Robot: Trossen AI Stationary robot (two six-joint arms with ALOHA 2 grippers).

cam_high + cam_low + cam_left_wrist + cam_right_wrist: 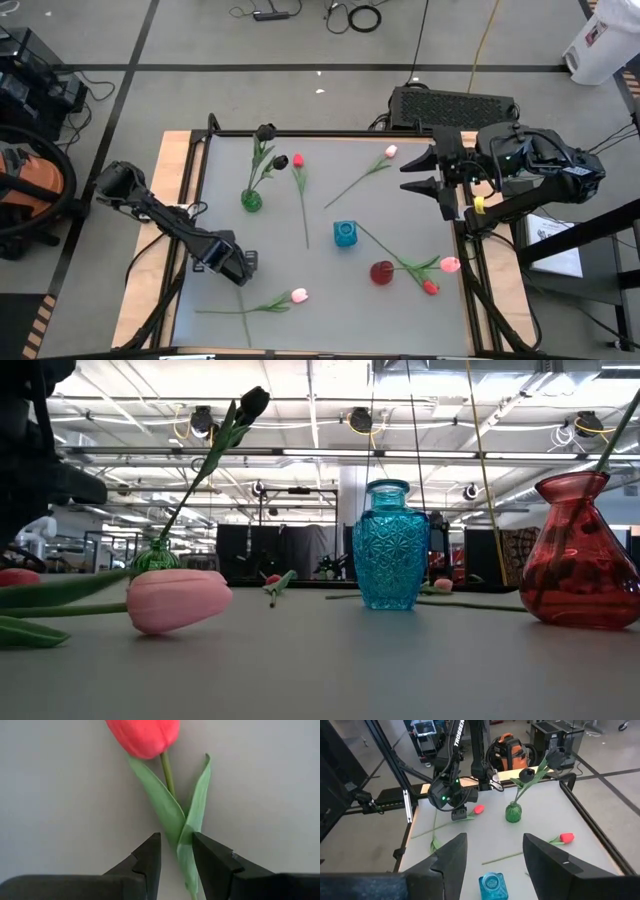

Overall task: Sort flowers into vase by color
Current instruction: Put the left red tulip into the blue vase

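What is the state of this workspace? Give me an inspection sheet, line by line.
Surface: grey mat with a wooden border.
Job's things: green vase holds dark tulips; blue vase has no stems; red vase has a stem in it; red tulip and others lie loose on the mat.
Clutter: nothing seen.
Grippers: left gripper open, low over the mat, fingers either side of the leaves of a red tulip; right gripper open, waiting at the mat's right edge.
Cables: cables on the floor behind the table.
Surroundings: orange vacuum on the left.
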